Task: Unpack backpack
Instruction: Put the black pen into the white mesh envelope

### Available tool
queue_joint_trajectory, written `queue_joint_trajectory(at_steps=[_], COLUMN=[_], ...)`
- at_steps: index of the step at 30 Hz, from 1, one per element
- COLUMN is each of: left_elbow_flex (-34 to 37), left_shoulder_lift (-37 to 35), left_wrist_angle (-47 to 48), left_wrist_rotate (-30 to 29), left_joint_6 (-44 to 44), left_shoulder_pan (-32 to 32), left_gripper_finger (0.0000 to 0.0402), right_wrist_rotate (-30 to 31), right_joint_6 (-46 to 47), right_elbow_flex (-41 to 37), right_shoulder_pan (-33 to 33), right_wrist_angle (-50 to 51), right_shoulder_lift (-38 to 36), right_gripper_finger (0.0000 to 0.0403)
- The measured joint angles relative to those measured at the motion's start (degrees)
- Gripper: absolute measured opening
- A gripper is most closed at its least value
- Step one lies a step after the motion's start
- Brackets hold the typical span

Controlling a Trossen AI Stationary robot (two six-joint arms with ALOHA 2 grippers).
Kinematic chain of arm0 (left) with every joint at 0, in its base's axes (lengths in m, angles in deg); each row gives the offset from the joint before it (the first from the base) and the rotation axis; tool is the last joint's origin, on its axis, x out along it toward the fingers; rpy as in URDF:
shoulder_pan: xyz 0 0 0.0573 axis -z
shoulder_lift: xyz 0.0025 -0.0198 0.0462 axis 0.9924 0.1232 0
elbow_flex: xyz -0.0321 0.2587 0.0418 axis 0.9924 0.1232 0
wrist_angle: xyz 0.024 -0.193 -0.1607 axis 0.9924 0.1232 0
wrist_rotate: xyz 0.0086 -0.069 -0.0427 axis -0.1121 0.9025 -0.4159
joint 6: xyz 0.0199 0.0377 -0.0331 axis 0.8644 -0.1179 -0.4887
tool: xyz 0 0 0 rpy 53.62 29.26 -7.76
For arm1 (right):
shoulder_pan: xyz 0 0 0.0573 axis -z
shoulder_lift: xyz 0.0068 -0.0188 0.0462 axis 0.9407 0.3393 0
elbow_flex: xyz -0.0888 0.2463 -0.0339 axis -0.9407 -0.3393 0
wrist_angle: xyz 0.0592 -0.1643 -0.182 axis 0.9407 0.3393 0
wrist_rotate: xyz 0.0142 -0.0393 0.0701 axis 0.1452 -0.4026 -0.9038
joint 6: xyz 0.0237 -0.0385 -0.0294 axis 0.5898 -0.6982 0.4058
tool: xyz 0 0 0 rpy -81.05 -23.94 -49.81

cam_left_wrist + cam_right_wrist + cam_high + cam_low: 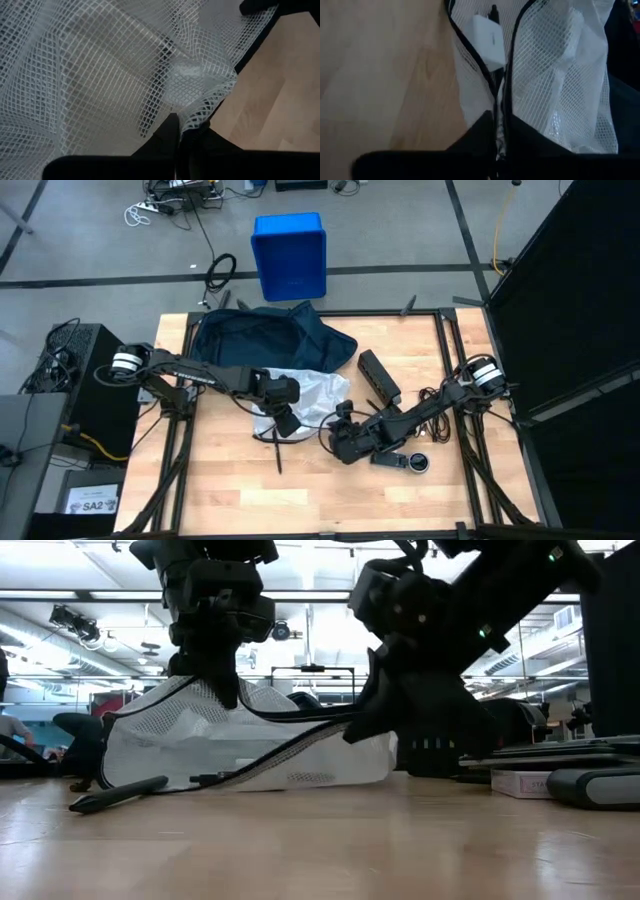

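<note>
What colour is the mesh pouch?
White mesh pouch with black zipper edging; clearest in the right wrist view.

Large soft dark navy fabric backpack point(262, 340), rounded and slumped flat, lying at the far left-centre of the wooden table. Its body spreads wide, with crumpled folds and one flap pointing toward the far edge; its near edge meets a white mesh pouch. From table height only a dark rounded mass behind the pouch shows, too indistinct to detail.
</note>
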Motion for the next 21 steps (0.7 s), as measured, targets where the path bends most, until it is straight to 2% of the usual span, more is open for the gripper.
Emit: queue_joint_trajectory(at_steps=[4,9,21], left_elbow_flex=[0.0,0.0,0.0], left_shoulder_lift=[0.0,0.0,0.0], left_wrist_angle=[0.4,1.7,1.5], left_wrist_rotate=[0.0,0.1,2.4], left_joint_6=[0.0,0.0,0.0], left_shoulder_pan=[0.0,0.0,0.0], left_gripper_finger=[0.0,0.0,0.0], right_wrist_rotate=[0.1,4.1,5.6], right_joint_6=[2.1,2.2,1.6], right_elbow_flex=[1.8,4.4,6.0], right_shoulder_pan=[0.0,-0.9,-1.2], right_wrist_angle=[0.2,1.8,3.0], right_shoulder_lift=[-0.5,-3.1,-9.9], right_gripper_finger=[0.0002,0.0,0.0])
